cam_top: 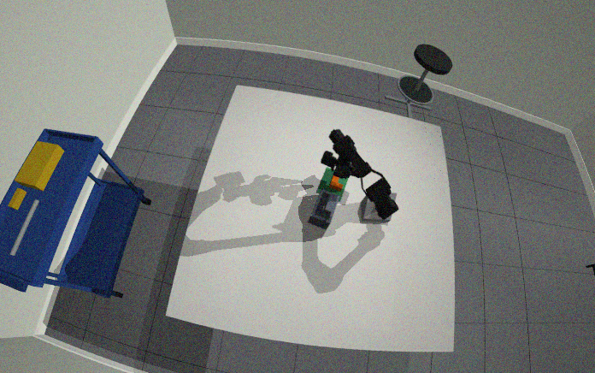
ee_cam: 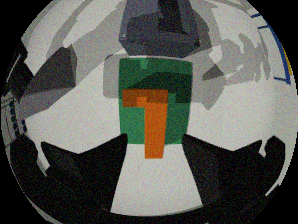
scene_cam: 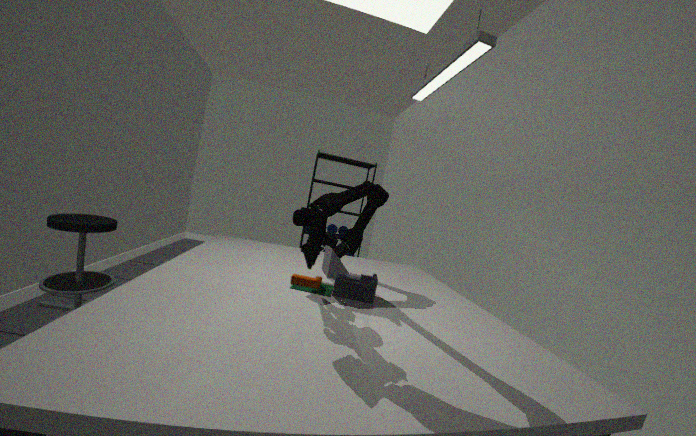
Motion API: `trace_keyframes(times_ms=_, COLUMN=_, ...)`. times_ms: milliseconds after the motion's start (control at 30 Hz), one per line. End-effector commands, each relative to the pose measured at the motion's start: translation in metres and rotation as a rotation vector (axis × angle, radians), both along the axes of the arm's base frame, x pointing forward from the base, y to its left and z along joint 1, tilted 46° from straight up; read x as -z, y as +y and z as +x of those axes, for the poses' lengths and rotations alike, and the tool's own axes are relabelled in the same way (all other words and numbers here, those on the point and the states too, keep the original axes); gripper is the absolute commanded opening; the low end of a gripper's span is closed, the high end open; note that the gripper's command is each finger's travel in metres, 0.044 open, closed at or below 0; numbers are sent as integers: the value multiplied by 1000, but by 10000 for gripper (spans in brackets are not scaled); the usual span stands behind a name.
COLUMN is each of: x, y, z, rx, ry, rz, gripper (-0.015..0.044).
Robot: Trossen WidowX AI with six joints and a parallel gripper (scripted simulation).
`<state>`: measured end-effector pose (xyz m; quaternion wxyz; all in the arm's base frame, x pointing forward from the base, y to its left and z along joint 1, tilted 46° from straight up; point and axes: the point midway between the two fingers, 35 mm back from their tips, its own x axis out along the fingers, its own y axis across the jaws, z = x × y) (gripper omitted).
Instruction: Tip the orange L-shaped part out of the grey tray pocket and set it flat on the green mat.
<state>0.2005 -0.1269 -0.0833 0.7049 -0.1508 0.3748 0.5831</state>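
The orange L-shaped part lies level on the green mat. Its L-shaped end is toward the tray, and in the wrist view its narrow end reaches past the mat's near edge. My gripper is open and empty, above the part and clear of it. In the wrist view the fingers stand on either side of the narrow end. The grey tray stands beside the mat, with its pocket dark and empty.
The arm's base stands on the white table near the tray. Shadows of the arm fall across the tray and part of the mat. A blue cart and a black stool are away from the arm.
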Motion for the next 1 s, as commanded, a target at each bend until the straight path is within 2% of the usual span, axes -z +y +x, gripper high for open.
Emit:
trace_keyframes(times_ms=0, x=-17, y=-24, z=3, rx=3, ry=-12, rz=-17, gripper=368)
trace_keyframes(times_ms=67, x=-36, y=-42, z=1, rx=5, ry=-11, rz=-17, gripper=400)
trace_keyframes(times_ms=200, x=-59, y=-61, z=-3, rx=6, ry=-10, rz=-16, gripper=400)
trace_keyframes(times_ms=967, x=-55, y=-60, z=-2, rx=20, ry=-12, rz=-18, gripper=400)
